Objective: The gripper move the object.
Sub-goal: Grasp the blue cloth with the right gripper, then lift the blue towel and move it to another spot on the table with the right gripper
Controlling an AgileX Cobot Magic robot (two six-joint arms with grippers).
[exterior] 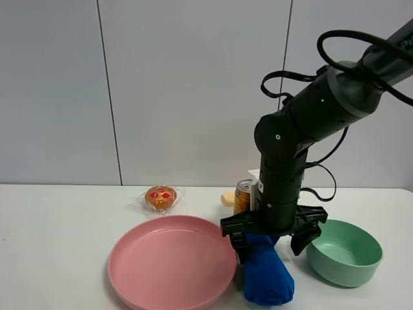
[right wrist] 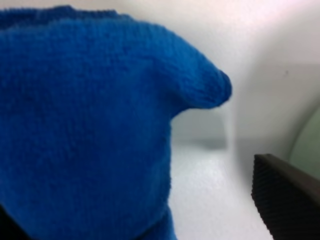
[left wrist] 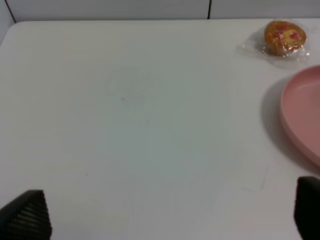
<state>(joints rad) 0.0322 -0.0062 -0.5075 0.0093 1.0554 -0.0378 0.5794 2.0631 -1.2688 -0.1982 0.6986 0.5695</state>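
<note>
Two grippers, both open. Right gripper [exterior: 268, 250] has its jaws spread wide, straddling the blue knitted cloth [exterior: 268, 279] without clamping it. Cloth lies on the surface [left wrist: 125, 100] at the near edge, between pink plate [exterior: 171, 266] on the left and green bowl [exterior: 342, 253] on the right. Left gripper [left wrist: 162, 212] hangs over the surface left of the plate. Wrapped muffin [exterior: 161, 197] and drink can [exterior: 244, 195] sit on the far side.

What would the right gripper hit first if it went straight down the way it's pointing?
Most likely the blue knitted cloth. It lies directly under the right gripper, between its open jaws, on the white table. How much gap remains is unclear.
</note>
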